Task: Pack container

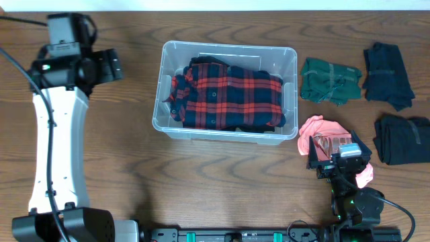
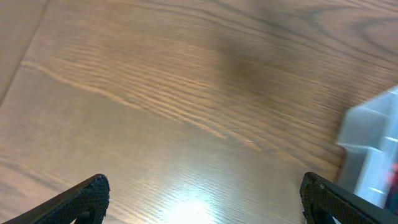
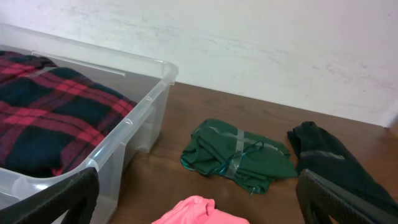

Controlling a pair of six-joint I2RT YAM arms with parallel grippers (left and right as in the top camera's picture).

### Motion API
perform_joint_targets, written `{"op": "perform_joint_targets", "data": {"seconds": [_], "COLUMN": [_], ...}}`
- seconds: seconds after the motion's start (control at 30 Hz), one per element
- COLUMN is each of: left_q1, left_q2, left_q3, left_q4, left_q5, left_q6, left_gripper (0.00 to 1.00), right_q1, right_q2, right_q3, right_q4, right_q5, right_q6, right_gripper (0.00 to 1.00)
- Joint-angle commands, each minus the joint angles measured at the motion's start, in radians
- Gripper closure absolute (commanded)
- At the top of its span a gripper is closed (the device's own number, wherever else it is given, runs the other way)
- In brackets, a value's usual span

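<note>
The clear plastic container stands at the table's middle with a red and navy plaid shirt lying inside; it also shows in the right wrist view, and its corner in the left wrist view. My left gripper is open and empty over bare wood, left of the container. My right gripper is open, high above a pink garment, which lies right of the container.
A green folded garment lies right of the container, also in the right wrist view. Two dark garments lie at the far right, one behind and one in front. A white wall stands behind the table.
</note>
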Motion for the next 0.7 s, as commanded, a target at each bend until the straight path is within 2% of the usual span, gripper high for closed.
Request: {"op": "perform_joint_targets", "data": {"seconds": [0.0,0.2,0.47,0.57,0.67], "left_q1": [0.05,0.122,0.128,0.13,0.142], "left_q2": [0.003,0.003,0.003,0.003,0.003], "left_q3": [-0.005,-0.004,-0.005,-0.004,-0.005], "left_q4": [-0.002,-0.003,-0.01,-0.015,-0.017], "left_q5": [-0.005,-0.005,-0.006,-0.026,-0.056], "left_q6": [0.05,0.055,0.053,0.109,0.115], "left_gripper": [0.02,0.02,0.02,0.02,0.02], "right_q1": [0.007,0.007,0.007,0.007,0.007], "right_q2": [-0.005,-0.005,-0.005,-0.005,-0.005], "right_q3": [-0.002,-0.002,-0.002,-0.002,-0.002], "right_q4": [-0.004,-0.004,-0.004,-0.004,-0.004], "right_q5": [0.006,0.006,0.006,0.006,0.006], "right_q6": [0.01,0.01,0.01,0.01,0.01], "right_gripper": [0.01,0.01,0.01,0.01,0.01]}}
